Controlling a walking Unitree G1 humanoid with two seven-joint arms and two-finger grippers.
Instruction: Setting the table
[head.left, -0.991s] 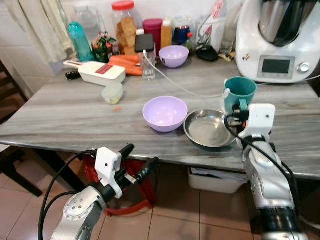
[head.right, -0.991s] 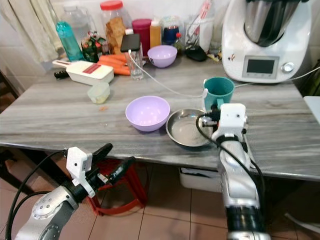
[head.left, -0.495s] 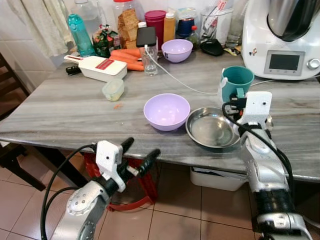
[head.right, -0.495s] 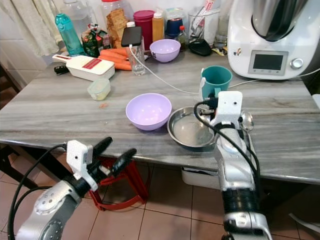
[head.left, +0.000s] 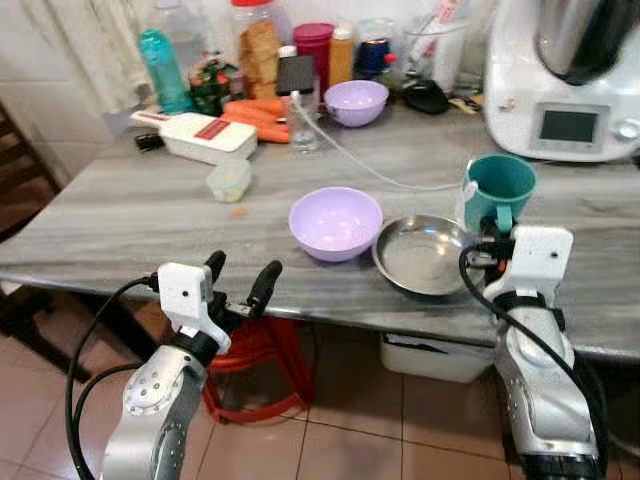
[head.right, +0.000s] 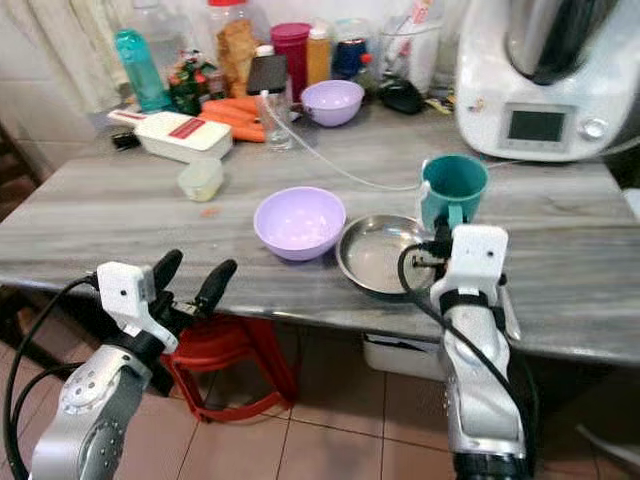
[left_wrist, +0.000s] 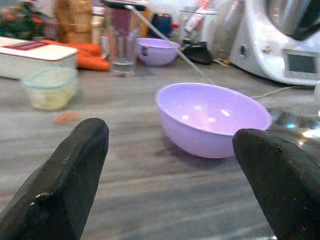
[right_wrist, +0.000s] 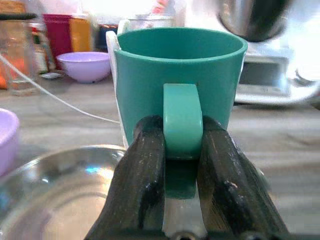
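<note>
The teal mug (right_wrist: 182, 75) is being held by its handle, pinched in the right gripper (right_wrist: 182, 165), just behind the steel plate (head.left: 425, 258) near the desk's (head.left: 130, 215) front edge. Placement beside the lavender bowl (head.left: 335, 220) is judged the step in hand. The left gripper (left_wrist: 165, 165) is being kept wide apart, low before the desk edge. Open room is being left toward the desk's left; a white cable (head.left: 370, 172) is lying behind.

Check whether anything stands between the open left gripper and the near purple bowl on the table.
Nothing visible does. The left gripper, fingers spread, sits at the table's near edge, and the left wrist view looks over bare tabletop straight to the purple bowl. The steel dish lies beside the bowl on its far side from that approach; the small lidded container stands off to the side.
</note>
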